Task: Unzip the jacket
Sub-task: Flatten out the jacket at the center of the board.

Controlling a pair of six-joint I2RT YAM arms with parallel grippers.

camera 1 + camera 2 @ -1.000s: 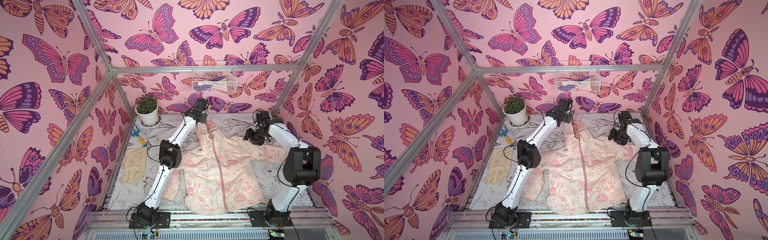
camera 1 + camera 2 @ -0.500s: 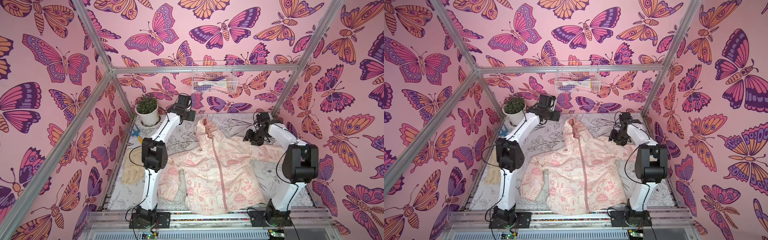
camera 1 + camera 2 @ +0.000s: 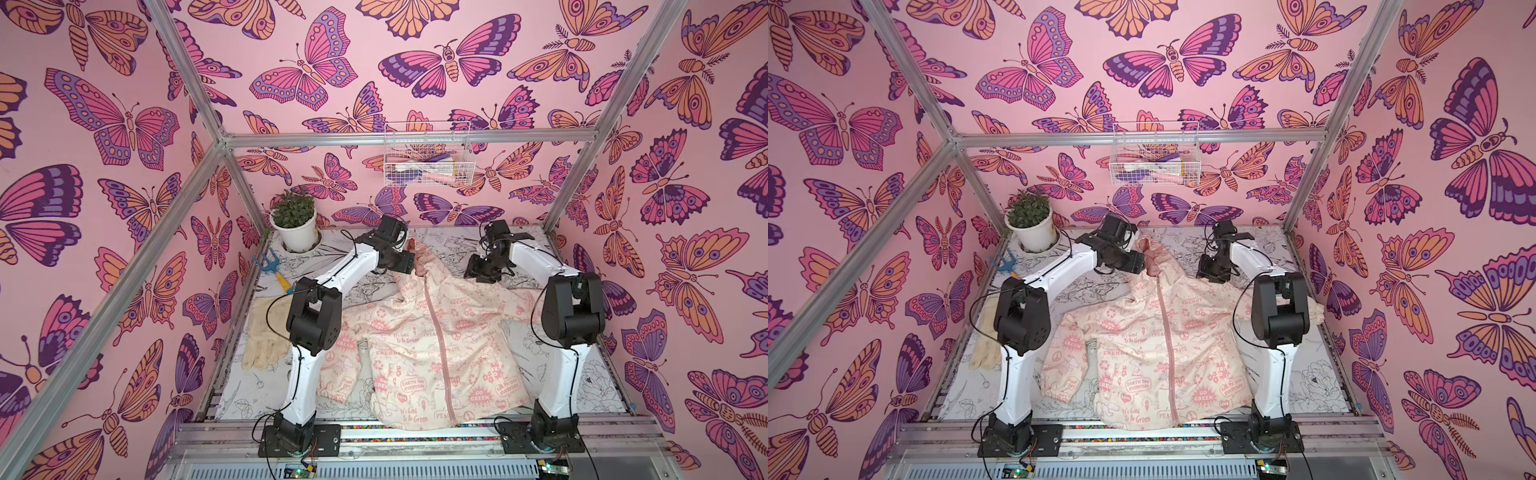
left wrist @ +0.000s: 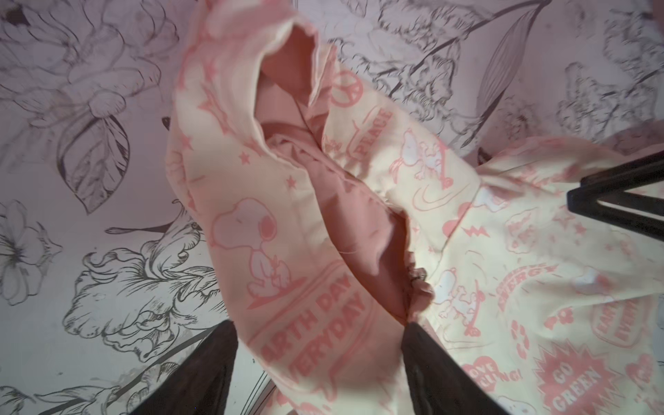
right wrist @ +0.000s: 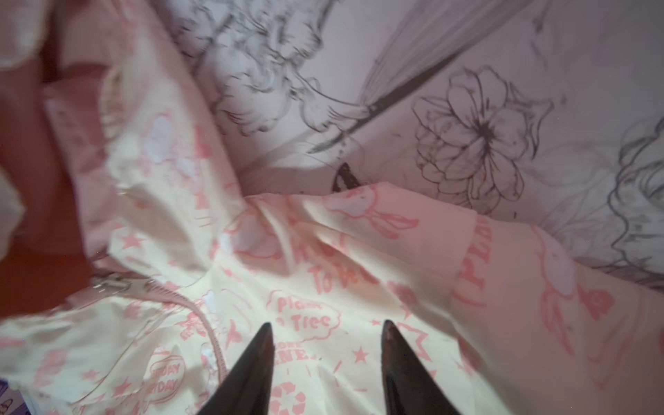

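Observation:
The jacket (image 3: 432,345) (image 3: 1163,345) lies front-up on the flower-printed table, cream-pink with pink slogans, its pink zipper (image 3: 436,328) closed down the middle. My left gripper (image 3: 406,262) (image 3: 1137,262) is at the hood's left edge. In the left wrist view my left gripper (image 4: 319,345) is open, with the hood fabric (image 4: 287,230) lying between its wide-apart fingers. My right gripper (image 3: 484,272) (image 3: 1210,272) hangs over the jacket's right shoulder. In the right wrist view my right gripper (image 5: 325,325) is open just above the chest fabric, and the metal zipper slider (image 5: 111,284) sits off to one side at the collar.
A potted plant (image 3: 294,220) stands at the back left corner. A blue and yellow garden tool (image 3: 274,270) and a cream glove (image 3: 266,332) lie along the left edge. A wire basket (image 3: 428,160) hangs on the back wall. Aluminium frame posts bound the table.
My left gripper let go of the hood, swung away toward the plant, then came back to the hood's left edge. The right gripper shifted slightly toward the jacket and its jaws narrowed.

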